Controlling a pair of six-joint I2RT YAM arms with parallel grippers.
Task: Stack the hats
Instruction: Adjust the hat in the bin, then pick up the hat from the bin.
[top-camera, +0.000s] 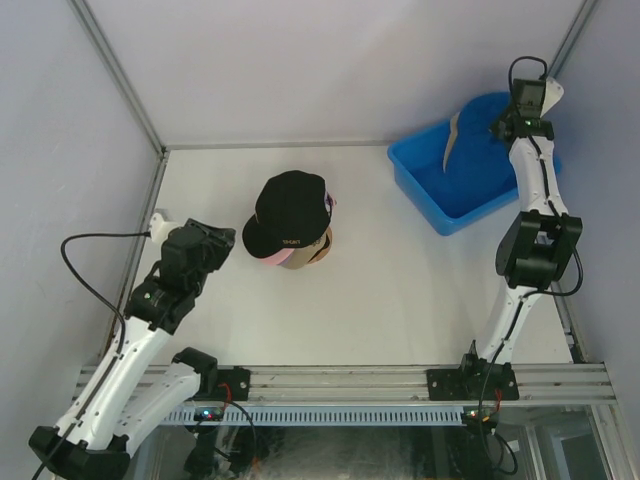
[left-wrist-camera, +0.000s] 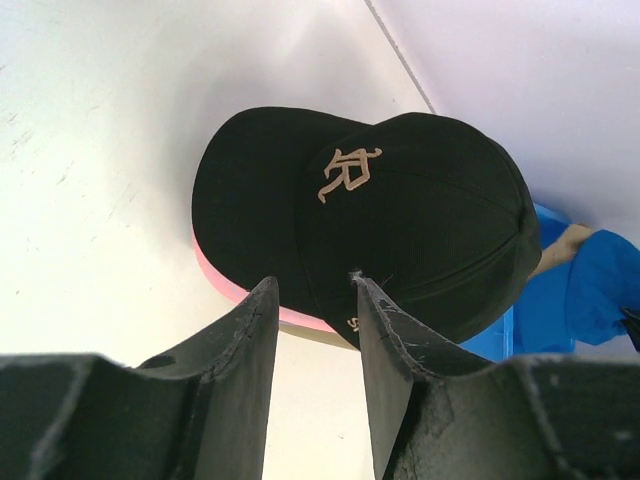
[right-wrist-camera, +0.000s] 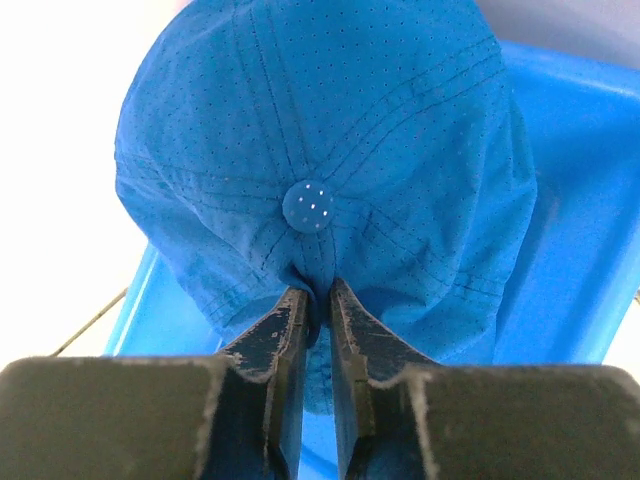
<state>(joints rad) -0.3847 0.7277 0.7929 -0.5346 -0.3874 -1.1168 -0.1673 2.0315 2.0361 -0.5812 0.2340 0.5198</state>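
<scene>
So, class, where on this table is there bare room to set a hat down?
Free: the patch between the hat stack and the blue bin, and the strip between the stack and the rail. Crowded: left of the stack, by the left fingers, and the bin, where the right fingers pinch a blue hat.

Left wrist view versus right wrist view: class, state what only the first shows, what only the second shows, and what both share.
Only the left wrist view: the black hat lying over a pink hat on the table, and the open left gripper. Only the right wrist view: the right gripper pinching fabric near the crown button. Both: the blue hat and the blue bin.
</scene>
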